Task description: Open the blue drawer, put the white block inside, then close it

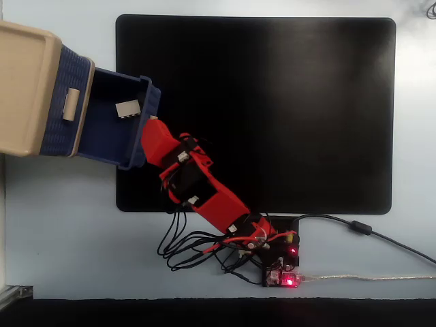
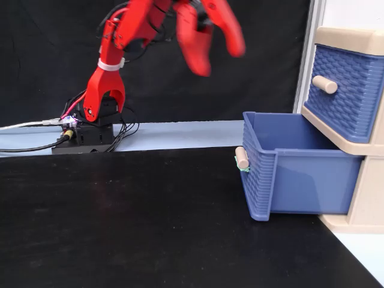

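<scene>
In the side-on fixed view, the black rectangular mat [image 2: 150, 222] fills the near part of the pale blue surface [image 2: 180, 133]. At the right edge of the mat stands the beige plastic drawer cabinet [image 2: 375, 198]. Its lower unit, the navy blue ribbed plastic drawer [image 2: 300, 180], is pulled fully out. Its front wall points left in this view, toward the mat centre, and carries a small beige cylindrical handle [image 2: 241, 159]. The long axis of the drawer runs along its pull-out direction, parallel to the near edge of the surface. The upper blue ribbed drawer front [image 2: 339, 90], with its own beige handle [image 2: 324, 84], is pushed in.

The red plastic pincer [image 2: 219, 51] hangs above the mat, clear of the drawer. Its two fingers are spread apart and grip nothing.

Farther back, the red arm base with black control board and wiring [image 2: 90, 129] sits at the far edge of the surface.

In the top-down fixed view, the open drawer [image 1: 112, 133] projects from the cabinet [image 1: 27, 88] at the upper left corner of the mat [image 1: 272, 102]. The small white studded block [image 1: 128, 109] lies on the drawer floor, near the front wall. Its long axis runs along the drawer, roughly perpendicular to that wall. The pincer [image 1: 155, 139] shows just outside the front wall; the separation of its fingers cannot be read there.
</scene>
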Motion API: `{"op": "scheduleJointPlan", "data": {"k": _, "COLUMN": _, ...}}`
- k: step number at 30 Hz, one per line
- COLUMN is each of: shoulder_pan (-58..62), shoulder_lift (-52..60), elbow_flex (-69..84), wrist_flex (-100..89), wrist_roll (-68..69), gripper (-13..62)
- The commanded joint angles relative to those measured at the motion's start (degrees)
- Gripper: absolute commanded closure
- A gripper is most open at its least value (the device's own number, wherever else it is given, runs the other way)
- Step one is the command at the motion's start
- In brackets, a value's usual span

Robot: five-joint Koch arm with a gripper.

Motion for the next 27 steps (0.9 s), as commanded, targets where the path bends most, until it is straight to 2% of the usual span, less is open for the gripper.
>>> {"op": "scheduleJointPlan", "data": {"k": 1, "shoulder_pan": 3.16, "shoulder_lift": 2.55, "elbow_flex": 5.62, "wrist_flex": 4.22, "wrist_roll": -14.41, "gripper": 15.5}}
{"op": "scheduleJointPlan", "data": {"k": 7, "shoulder_pan": 3.96, "shoulder_lift": -0.53, "elbow_flex": 18.81, "wrist_flex": -0.88, "wrist_roll": -16.61, "gripper": 15.6}}
{"op": "scheduleJointPlan", "data": {"k": 12, "shoulder_pan": 1.85, "shoulder_lift": -8.00, "elbow_flex": 18.63, "wrist_flex": -8.17, "wrist_roll": -13.10, "gripper": 15.6}}
{"op": "scheduleJointPlan", "data": {"k": 21, "shoulder_pan": -5.01, "shoulder_lift": -10.02, "elbow_flex": 18.63, "wrist_flex": -20.83, "wrist_roll": -6.50, "gripper": 15.6}}
{"op": "scheduleJointPlan", "data": {"k": 27, "shoulder_pan": -10.46, "shoulder_lift": -17.40, "elbow_flex": 14.15, "wrist_flex": -35.51, "wrist_roll": -0.79, "gripper": 15.4}}
